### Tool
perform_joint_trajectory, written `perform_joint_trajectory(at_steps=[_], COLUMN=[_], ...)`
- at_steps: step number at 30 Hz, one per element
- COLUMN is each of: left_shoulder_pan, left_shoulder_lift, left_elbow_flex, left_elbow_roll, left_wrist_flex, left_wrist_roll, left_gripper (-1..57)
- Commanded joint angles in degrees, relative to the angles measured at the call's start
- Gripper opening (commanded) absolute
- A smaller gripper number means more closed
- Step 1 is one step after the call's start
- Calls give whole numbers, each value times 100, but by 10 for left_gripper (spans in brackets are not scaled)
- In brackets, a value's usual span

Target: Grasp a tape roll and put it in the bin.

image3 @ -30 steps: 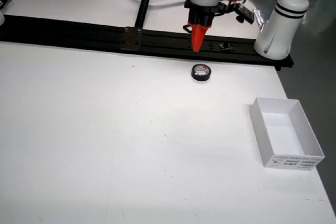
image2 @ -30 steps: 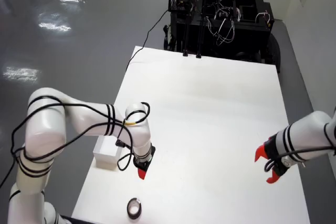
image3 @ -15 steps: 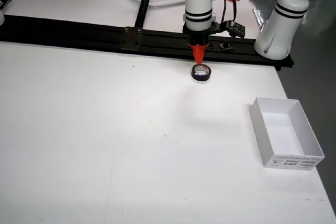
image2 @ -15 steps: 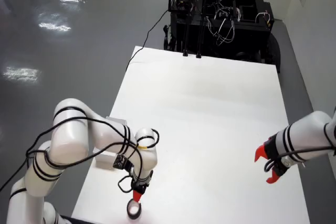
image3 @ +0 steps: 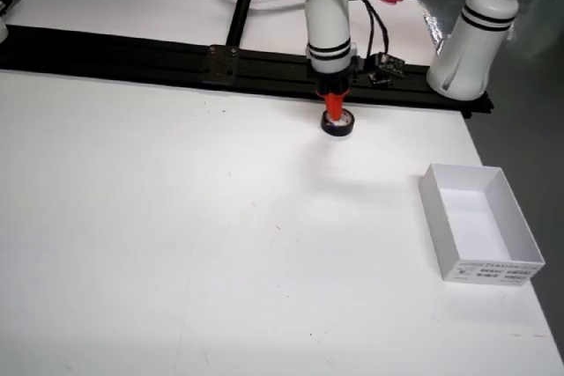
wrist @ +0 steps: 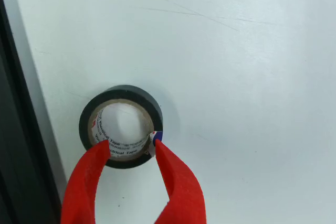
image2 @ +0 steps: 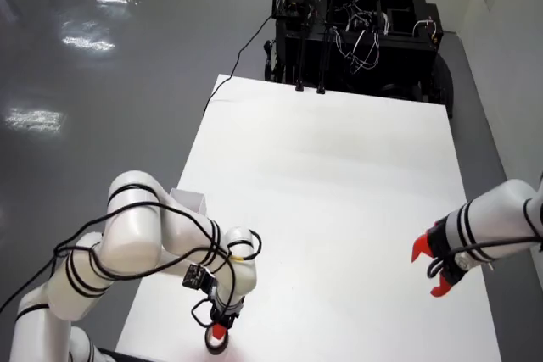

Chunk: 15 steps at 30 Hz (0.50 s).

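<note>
Overhead, white scratched counter (wrist: 252, 51) over glossy grey floor (image2: 102, 65), black tape roll (wrist: 121, 126) with "Electrical Tape" core print, red pincer (wrist: 131, 148) apart at its 6 o'clock rim, white labelled bin (image3: 480, 233).

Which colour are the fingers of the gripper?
Red fingers, clearest in the wrist view, image.

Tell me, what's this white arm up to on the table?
The arm has its red gripper down at a black tape roll lying flat near the table edge. The fingers are open, their tips at the roll's near side; it isn't gripped or lifted yet. The white bin it's meant for sits empty off to the side.
</note>
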Motion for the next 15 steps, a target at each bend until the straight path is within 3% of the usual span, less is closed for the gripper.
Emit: perform_joint_trajectory(at_steps=[1,15], left_shoulder_pan=[-10,113], left_shoulder_lift=[311,311], left_elbow_flex=[13,13], left_elbow_roll=[69,271], left_wrist_flex=[-367,-622], left_wrist_roll=[-94,-103], left_gripper=[183,183])
